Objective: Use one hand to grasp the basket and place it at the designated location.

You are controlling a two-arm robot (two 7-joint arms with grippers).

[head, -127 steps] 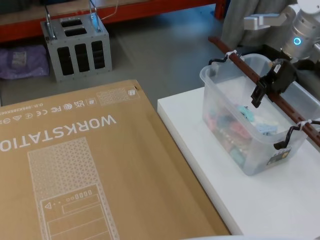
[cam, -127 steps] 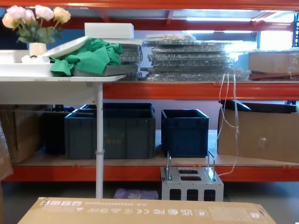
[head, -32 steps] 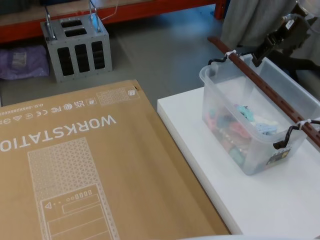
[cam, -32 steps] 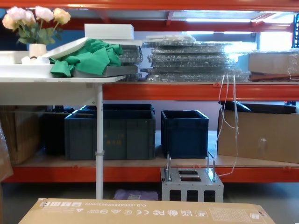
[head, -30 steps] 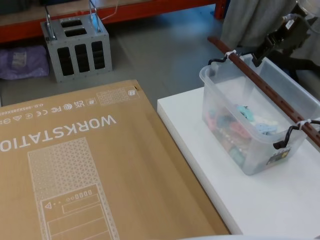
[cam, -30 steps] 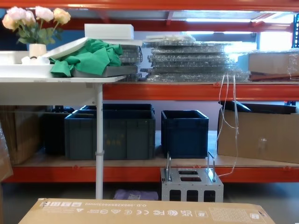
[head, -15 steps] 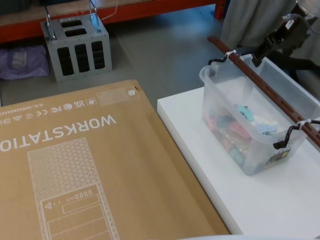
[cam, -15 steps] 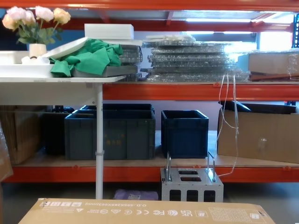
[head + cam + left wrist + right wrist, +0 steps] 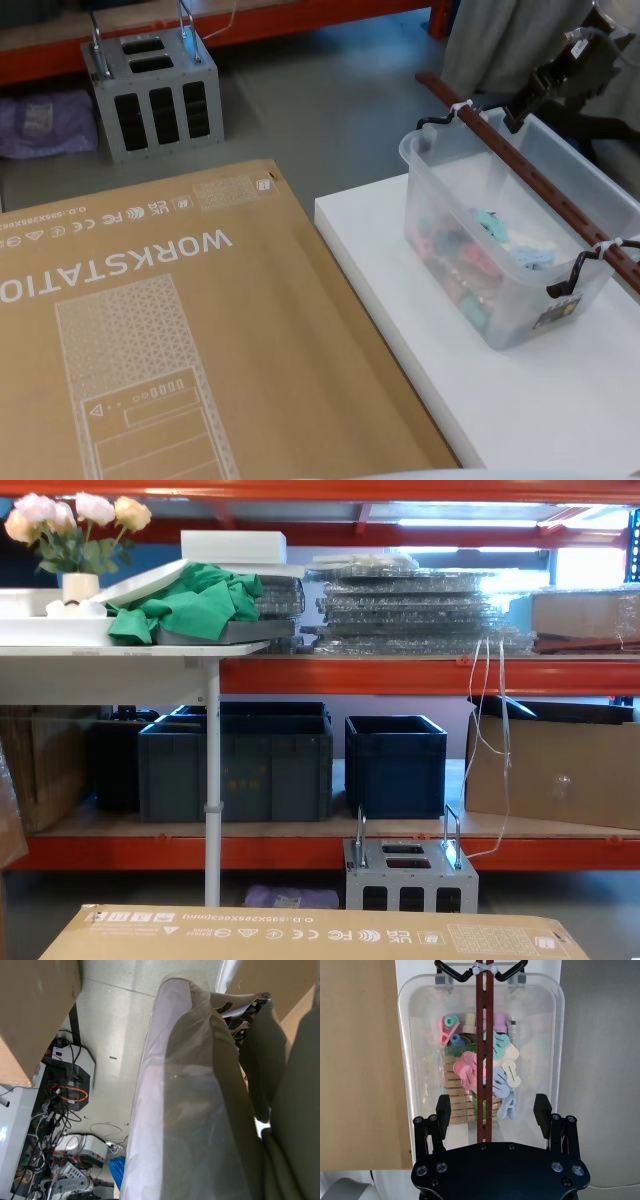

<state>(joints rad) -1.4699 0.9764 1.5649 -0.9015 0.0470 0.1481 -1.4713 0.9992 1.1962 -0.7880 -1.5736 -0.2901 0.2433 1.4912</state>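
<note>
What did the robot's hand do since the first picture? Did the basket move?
The right end effector has let go of the basket's brown handle bar and pulled up and back toward the far end; its fingers are open on either side of the bar, not touching it. The basket with the clothes pegs stayed where it was on the white table, beside the cardboard box.

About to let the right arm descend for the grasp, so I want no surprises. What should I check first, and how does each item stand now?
1. Right claw open: ok.
2. Claw centred over the handle bar: ok, bar runs between the fingers.
3. Claw touching the bar: not ok, it hangs above.
4. Basket upright on the white table: ok.
5. Zip ties holding the bar on: ok, seen at both ends.
</note>
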